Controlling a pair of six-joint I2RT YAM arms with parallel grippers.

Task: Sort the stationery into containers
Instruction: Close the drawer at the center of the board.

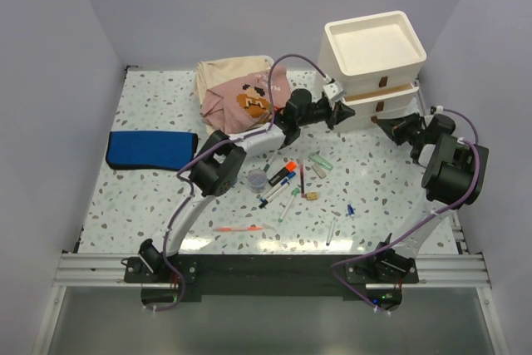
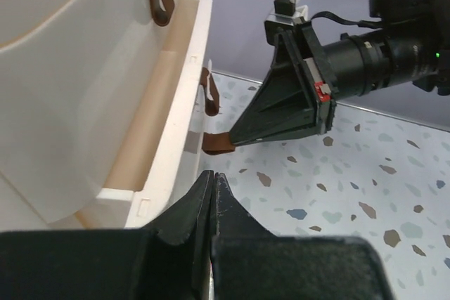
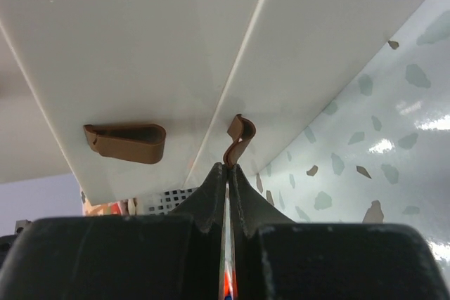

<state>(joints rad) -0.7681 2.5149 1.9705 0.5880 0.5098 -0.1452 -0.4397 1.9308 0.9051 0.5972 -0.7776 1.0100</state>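
Note:
The cream-white drawer unit stands at the back right, its tray top bare. My right gripper is shut on the lower drawer's brown handle. In the left wrist view the right gripper pinches that handle, and the drawer stands a little way out. My left gripper is shut and holds nothing, close beside the unit's front left corner. Pens and markers, a small clear cup and an orange pen lie loose mid-table.
Pink and beige clothes are heaped at the back, left of the unit. A blue pouch lies at the left. The upper drawer's handle hangs free. Walls close in on three sides.

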